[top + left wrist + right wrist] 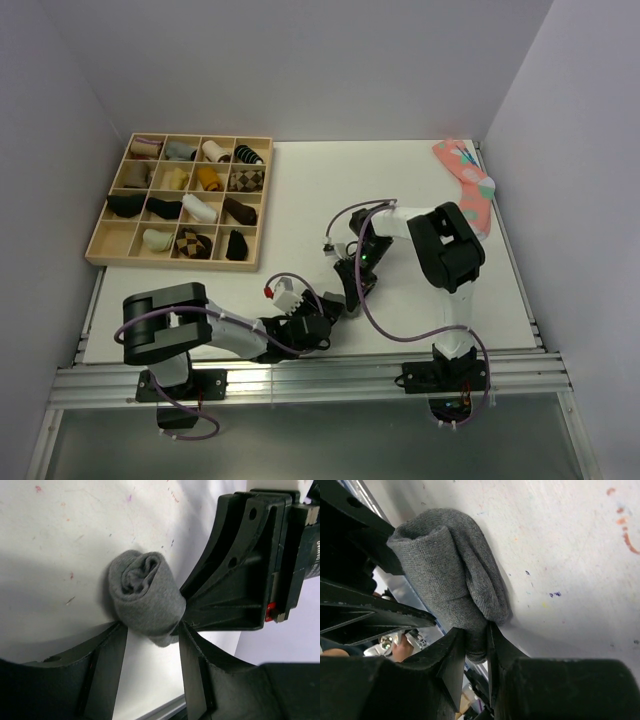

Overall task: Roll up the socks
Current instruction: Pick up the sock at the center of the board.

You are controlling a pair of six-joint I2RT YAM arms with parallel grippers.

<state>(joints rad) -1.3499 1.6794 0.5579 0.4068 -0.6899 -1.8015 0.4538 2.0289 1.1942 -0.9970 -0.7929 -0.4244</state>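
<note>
The dark grey socks are wound into one tight roll lying on the white table. In the left wrist view my left gripper has a fingertip pressed against each side of the roll's near end. My right gripper is shut on the other end of the roll, with a fold of knit pinched between its fingers. Its black body also shows in the left wrist view, touching the roll. In the top view both grippers, left and right, meet near the table's front middle and hide the roll.
A wooden compartment tray with several sock rolls stands at the back left. A salmon-pink dotted sock lies at the back right by the wall. The table's metal front rail runs just in front of the grippers.
</note>
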